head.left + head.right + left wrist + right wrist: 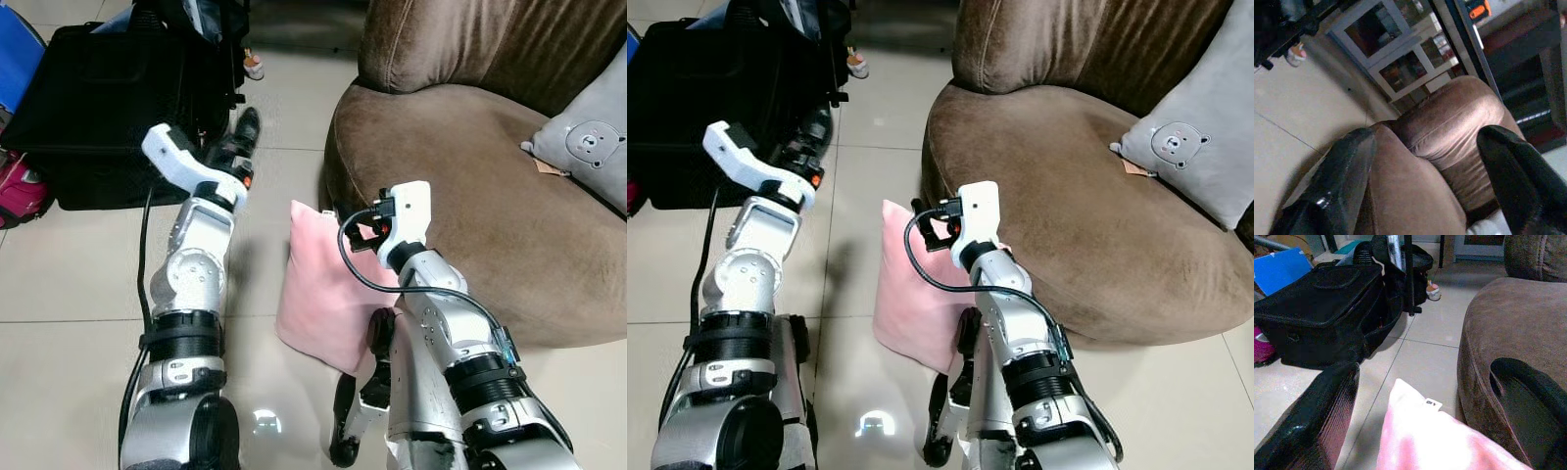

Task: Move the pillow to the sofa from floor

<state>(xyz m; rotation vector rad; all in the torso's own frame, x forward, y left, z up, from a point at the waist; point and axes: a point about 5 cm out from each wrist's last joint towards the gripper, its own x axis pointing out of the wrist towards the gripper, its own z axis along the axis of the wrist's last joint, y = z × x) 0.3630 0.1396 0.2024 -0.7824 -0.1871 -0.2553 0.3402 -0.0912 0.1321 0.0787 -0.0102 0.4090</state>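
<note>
One soft pink pillow (328,294) standing on glossy beige tiles against the brown velvety sofa (460,186), my right gripper (1440,416) spread wide just above its corner, my left gripper (1435,181) open and empty, one grey bear cushion (593,142) far right, one black bag (108,108) far left.

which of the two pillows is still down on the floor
The pink pillow, standing on the tiles and leaning against the front of the brown sofa, by the open right gripper. The grey bear-face pillow already lies up on the sofa seat.
</note>
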